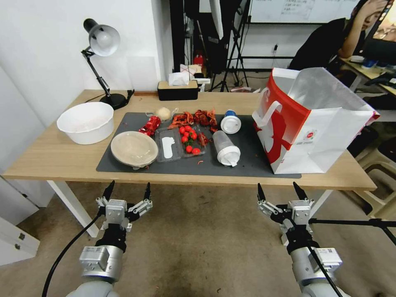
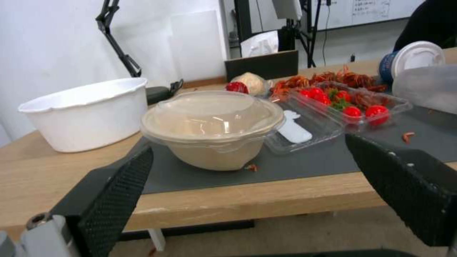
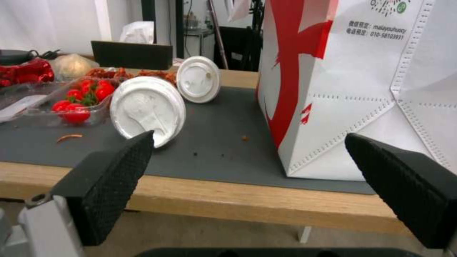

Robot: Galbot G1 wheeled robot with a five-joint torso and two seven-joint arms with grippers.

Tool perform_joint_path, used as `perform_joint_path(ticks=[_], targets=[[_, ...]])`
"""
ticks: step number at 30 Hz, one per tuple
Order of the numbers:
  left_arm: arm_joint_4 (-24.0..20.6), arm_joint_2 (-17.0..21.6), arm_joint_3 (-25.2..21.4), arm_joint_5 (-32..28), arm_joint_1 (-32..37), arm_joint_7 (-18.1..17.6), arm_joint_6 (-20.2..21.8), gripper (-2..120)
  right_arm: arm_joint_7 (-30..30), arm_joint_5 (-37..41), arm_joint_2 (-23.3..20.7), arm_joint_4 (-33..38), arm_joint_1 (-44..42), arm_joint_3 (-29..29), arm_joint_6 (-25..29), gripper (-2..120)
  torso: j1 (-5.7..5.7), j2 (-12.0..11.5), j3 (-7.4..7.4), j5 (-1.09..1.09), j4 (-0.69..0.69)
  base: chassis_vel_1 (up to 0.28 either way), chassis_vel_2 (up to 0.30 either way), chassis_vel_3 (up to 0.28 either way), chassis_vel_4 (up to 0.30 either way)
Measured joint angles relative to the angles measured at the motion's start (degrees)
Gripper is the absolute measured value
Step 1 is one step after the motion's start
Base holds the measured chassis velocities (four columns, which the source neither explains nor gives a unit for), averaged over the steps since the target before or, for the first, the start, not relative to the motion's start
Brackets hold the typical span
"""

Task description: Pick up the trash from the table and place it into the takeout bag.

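Note:
Trash lies on the dark mat of the table point(image 1: 49, 159): a beige lidded bowl point(image 1: 134, 148) point(image 2: 212, 128), two lidded plastic cups on their sides point(image 1: 226, 149) point(image 1: 230, 122) point(image 3: 147, 110) point(image 3: 198, 79), a crumpled red wrapper point(image 1: 150, 125), a beige wad point(image 1: 163, 113) and a clear tray of tomatoes point(image 1: 181, 141). At the table's right end stands the takeout bag point(image 1: 313, 123) point(image 3: 362, 82), upright with its mouth open. My left gripper point(image 1: 127, 191) point(image 2: 247, 178) is held open in front of the table's front edge, facing the bowl. My right gripper point(image 1: 279, 191) point(image 3: 247, 167) is open too, in front of the edge near the bag.
A white tub point(image 1: 86, 122) sits at the table's left, a black desk lamp point(image 1: 103, 62) and a tissue box point(image 1: 177, 88) at the back. Red shell scraps point(image 1: 194, 119) lie behind the tray. A stool point(image 1: 381, 165) stands right of the table.

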Motion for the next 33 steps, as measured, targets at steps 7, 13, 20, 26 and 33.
perform_joint_path(ticks=[7, 13, 20, 26, 33], targets=[[0.0, 0.0, 0.0, 0.0, 0.0, 0.0, 0.0, 100, 0.0, 0.0, 0.0, 0.0, 0.0, 0.0, 0.0, 100, 0.0, 0.0, 0.0, 0.0, 0.0, 0.0, 0.0, 0.0, 0.0], [0.0, 0.0, -0.02, -0.01, -0.07, 0.01, 0.09, 100, 0.14, 0.13, 0.01, 0.0, 0.23, 0.0, -0.25, 100, 0.0, 0.0, 0.0, 0.0, 0.0, 0.0, 0.0, 0.0, 0.0], [0.06, 0.02, -0.57, -0.89, -1.06, 0.31, 2.03, 100, 2.07, 1.96, 0.14, -0.02, 3.05, -0.13, -3.62, 100, -0.01, 0.0, -0.01, 0.0, 0.0, 0.0, 0.0, 0.0, 0.0], [0.31, 0.09, -2.15, -3.27, -4.18, 1.18, 6.79, 100, 4.66, 4.92, 0.08, -0.31, 9.65, -0.48, -7.66, 100, 0.0, -0.01, 0.0, 0.01, 0.0, 0.0, 0.0, 0.0, 0.0], [1.75, 0.36, -6.04, -8.87, -9.7, 3.82, 16.6, 100, 8.91, 13.45, -1.9, -2.63, 16.09, -2.8, -12.0, 100, 0.0, -0.01, 0.0, 0.01, 0.02, 0.0, 0.0, 0.0, 0.0]])
